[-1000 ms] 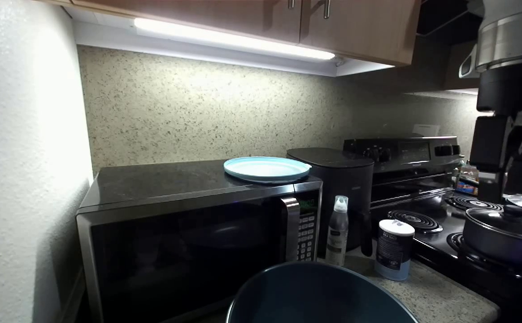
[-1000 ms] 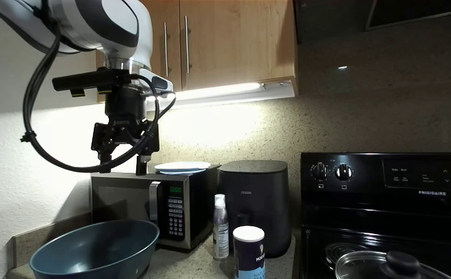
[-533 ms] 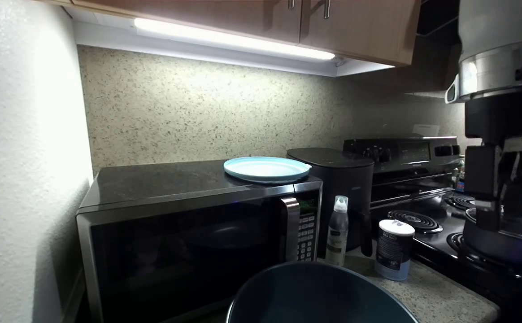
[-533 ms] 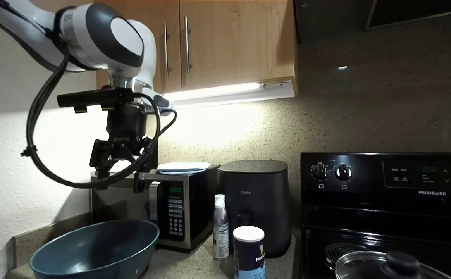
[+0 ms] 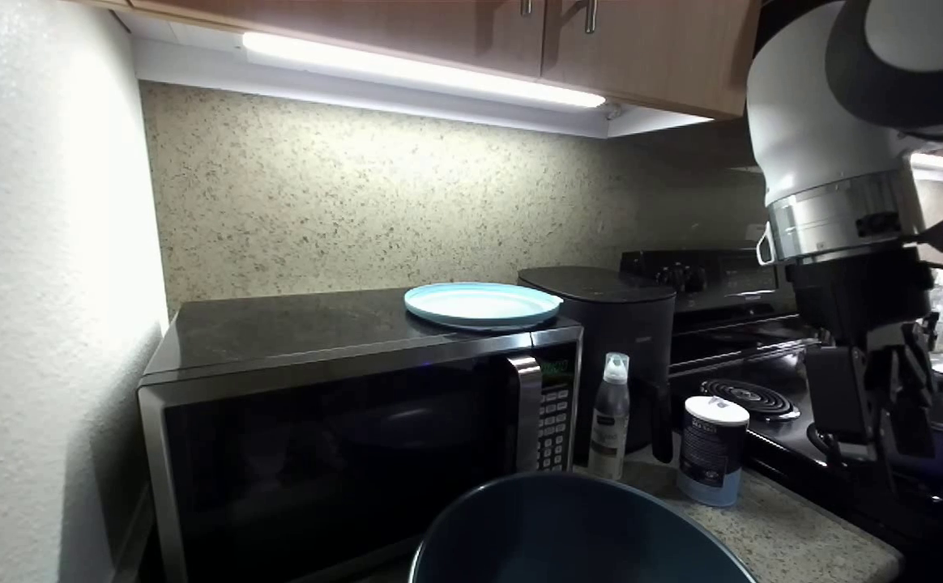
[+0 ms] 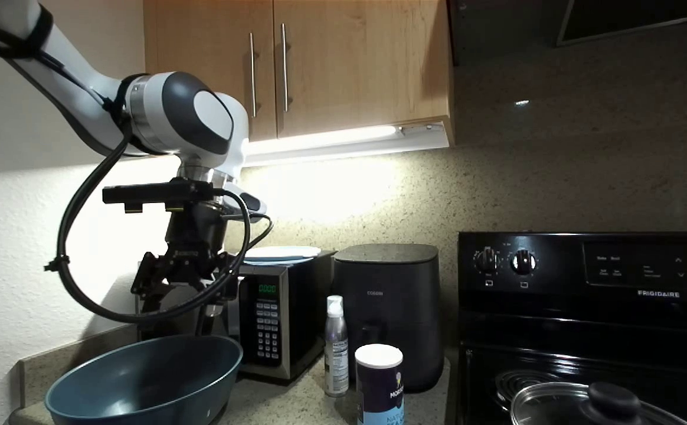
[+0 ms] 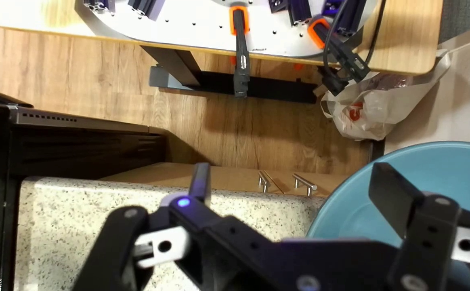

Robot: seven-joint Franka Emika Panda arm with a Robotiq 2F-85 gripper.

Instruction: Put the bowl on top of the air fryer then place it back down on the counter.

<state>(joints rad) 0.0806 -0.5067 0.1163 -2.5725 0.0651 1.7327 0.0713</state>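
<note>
Bottle (image 6: 336, 353), canister (image 6: 380, 385) stand before air fryer (image 6: 392, 301); room above, depth unclear.

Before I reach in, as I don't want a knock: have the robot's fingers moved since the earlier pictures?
Yes, downward: in an exterior view the fingers ended near the top of the microwave but now reach well below that.

Speckled counter (image 6: 267, 408) carrying a teal-blue bowl (image 6: 154, 375), microwave (image 5: 334, 441), black air fryer (image 6: 393, 313), upright silver can (image 6: 336, 357), white-lidded canister (image 6: 380, 383)
</note>
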